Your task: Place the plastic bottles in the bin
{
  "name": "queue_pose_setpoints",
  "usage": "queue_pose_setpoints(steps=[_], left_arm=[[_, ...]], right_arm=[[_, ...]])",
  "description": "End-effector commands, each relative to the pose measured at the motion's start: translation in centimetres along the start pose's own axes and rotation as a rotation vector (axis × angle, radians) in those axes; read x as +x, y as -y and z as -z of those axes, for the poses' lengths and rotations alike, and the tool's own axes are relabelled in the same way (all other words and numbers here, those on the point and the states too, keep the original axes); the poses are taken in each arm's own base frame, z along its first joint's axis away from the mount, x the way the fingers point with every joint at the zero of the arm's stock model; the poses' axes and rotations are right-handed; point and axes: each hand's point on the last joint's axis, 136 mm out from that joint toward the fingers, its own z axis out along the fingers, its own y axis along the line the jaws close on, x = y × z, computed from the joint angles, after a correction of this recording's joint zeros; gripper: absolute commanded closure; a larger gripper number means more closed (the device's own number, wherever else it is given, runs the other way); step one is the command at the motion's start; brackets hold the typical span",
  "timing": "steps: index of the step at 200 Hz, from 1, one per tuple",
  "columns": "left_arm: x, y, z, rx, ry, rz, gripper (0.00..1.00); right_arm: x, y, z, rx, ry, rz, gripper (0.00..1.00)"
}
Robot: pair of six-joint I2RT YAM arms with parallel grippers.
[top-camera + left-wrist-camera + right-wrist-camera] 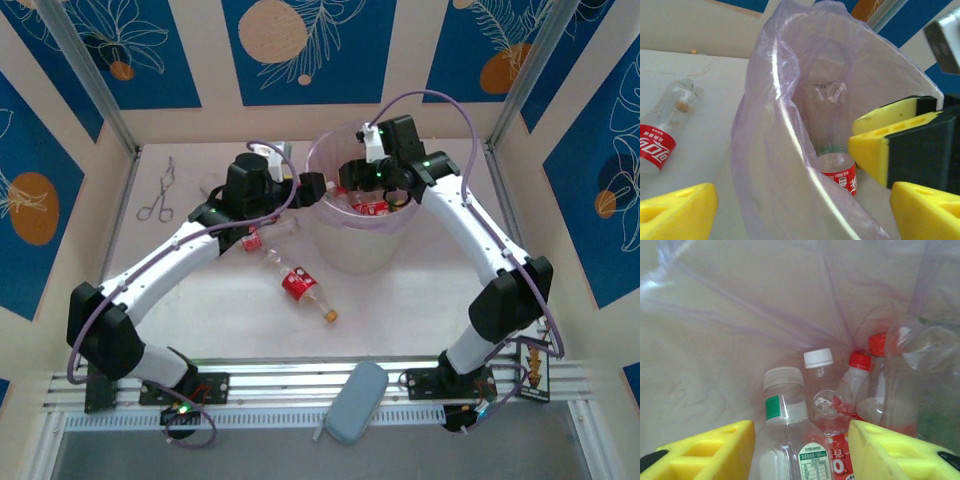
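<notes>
Plastic bottles [860, 375]: several lie heaped in the bottom of the bin [355, 252], with red and white caps, as seen from the right wrist. At least three more are out on the table [420, 310]. A red-label bottle [298, 283] with an orange cap lies just in front of the bin's left side. A second bottle [255, 240] lies partly under your left arm.

Left gripper [802, 202]: jaws wide and holding nothing. The bin's near rim runs up through the gap, with the lilac liner [765, 165] bunched over it. You sit at the bin's left edge, straddling the wall.

Right gripper [801, 432]: down inside the bin, jaws about half apart. A green-label bottle [785, 420] shows in the gap; you cannot tell whether the pads touch it. The liner wall rises close behind the heap. Your two grippers are near each other at the rim.

Room: bare table surface lies between the red-label bottle and the right arm. Forceps [158, 195] lie at the far left, well apart from both arms. A grey-blue pouch [355, 402] rests on the near rail between the two bases.
</notes>
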Motion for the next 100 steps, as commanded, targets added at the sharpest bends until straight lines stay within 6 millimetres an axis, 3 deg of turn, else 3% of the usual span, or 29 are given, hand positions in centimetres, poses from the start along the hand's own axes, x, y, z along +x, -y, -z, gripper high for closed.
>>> queue_pose_setpoints(steps=[1, 27, 47, 75, 100], left_arm=[[-2.1, -0.1, 2.8, -0.008, 0.058, -0.030, 0.00], [-2.9, -1.0, 5.9, -0.043, 0.073, -0.019, 0.00], [-2.0, -2.8, 8.5, -0.131, 0.063, 0.028, 0.00], [2.2, -5.6, 10.6, -0.233, -0.056, 0.099, 0.00], [7.4, -7.0, 10.4, -0.264, -0.222, 0.274, 0.00]], right_arm=[[-2.5, -1.1, 5.1, -0.017, 0.138, 0.016, 0.40], [-2.3, -0.8, 8.3, 0.005, 0.189, 0.006, 0.29], [-1.9, -0.3, 10.3, 0.029, 0.225, -0.002, 0.24], [-0.9, 1.1, 12.1, 0.082, 0.257, -0.030, 0.21], [0.2, 2.4, 13.4, 0.125, 0.270, -0.065, 0.19]])
